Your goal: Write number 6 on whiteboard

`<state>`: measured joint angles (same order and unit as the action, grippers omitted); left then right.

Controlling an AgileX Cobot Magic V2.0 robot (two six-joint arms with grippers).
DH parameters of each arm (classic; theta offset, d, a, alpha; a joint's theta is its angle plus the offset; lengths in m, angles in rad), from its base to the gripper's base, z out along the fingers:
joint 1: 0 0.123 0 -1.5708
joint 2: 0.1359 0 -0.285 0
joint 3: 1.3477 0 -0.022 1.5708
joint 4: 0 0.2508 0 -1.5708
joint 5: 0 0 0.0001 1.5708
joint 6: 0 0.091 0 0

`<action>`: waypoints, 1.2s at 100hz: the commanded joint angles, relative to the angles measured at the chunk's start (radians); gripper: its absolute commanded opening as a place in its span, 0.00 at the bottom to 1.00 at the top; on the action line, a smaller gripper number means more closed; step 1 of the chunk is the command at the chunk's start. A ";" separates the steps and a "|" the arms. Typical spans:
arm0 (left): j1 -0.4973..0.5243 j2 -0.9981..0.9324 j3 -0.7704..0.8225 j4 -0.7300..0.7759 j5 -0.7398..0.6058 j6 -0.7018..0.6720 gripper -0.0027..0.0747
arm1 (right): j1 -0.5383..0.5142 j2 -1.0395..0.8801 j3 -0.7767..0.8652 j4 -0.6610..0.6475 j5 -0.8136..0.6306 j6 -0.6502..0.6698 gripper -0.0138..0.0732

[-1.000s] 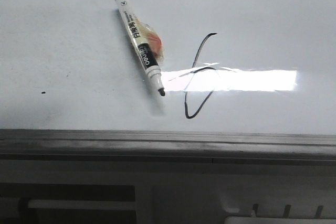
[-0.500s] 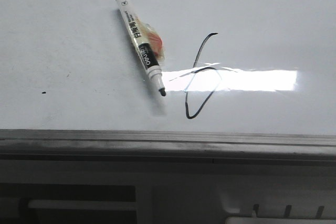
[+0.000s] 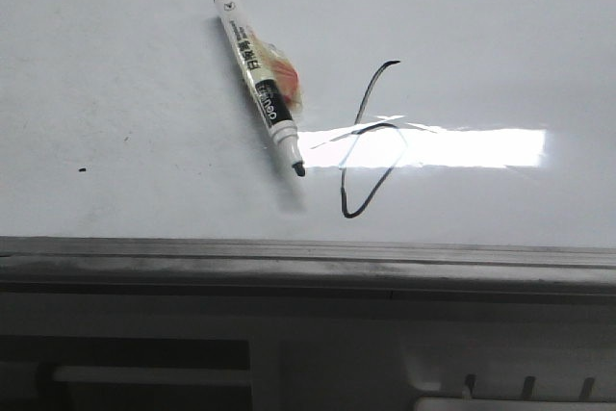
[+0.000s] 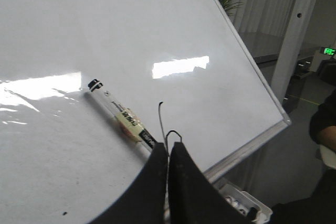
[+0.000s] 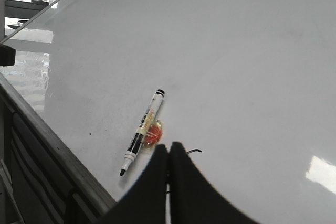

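The number 6 [image 3: 364, 103] is a thin black line on the whiteboard [image 3: 144, 64], with a curved stem and a pointed loop crossing the glare strip [image 3: 462, 146]. An uncapped marker [image 3: 258, 79] lies on the board just left of it, tip towards the rail, with an orange-yellow wad [image 3: 286, 79] taped to its barrel. Neither gripper shows in the front view. My left gripper [image 4: 168, 144] is shut and empty above the board, beside the marker [image 4: 121, 114] and the 6 [image 4: 161, 116]. My right gripper [image 5: 169, 145] is shut and empty, partly hiding the 6 [image 5: 194, 151] beside the marker [image 5: 142, 129].
A grey metal rail [image 3: 289, 257] runs along the board's near edge. A tiny black speck [image 3: 81, 169] sits at the left. A white tray [image 4: 239, 203] with small items hangs below the board's corner. A grey post [image 4: 294, 40] and a person's arm [image 4: 325, 124] are beyond the board.
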<state>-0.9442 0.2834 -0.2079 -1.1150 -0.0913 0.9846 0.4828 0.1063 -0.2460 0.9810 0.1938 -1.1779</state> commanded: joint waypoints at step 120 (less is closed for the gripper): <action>0.758 -0.248 0.256 0.972 0.333 -0.873 0.01 | -0.005 0.011 -0.024 0.014 -0.056 0.000 0.09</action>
<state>-0.1907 0.0274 0.0058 -0.1332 0.3130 0.1239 0.4828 0.1063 -0.2439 0.9810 0.1938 -1.1779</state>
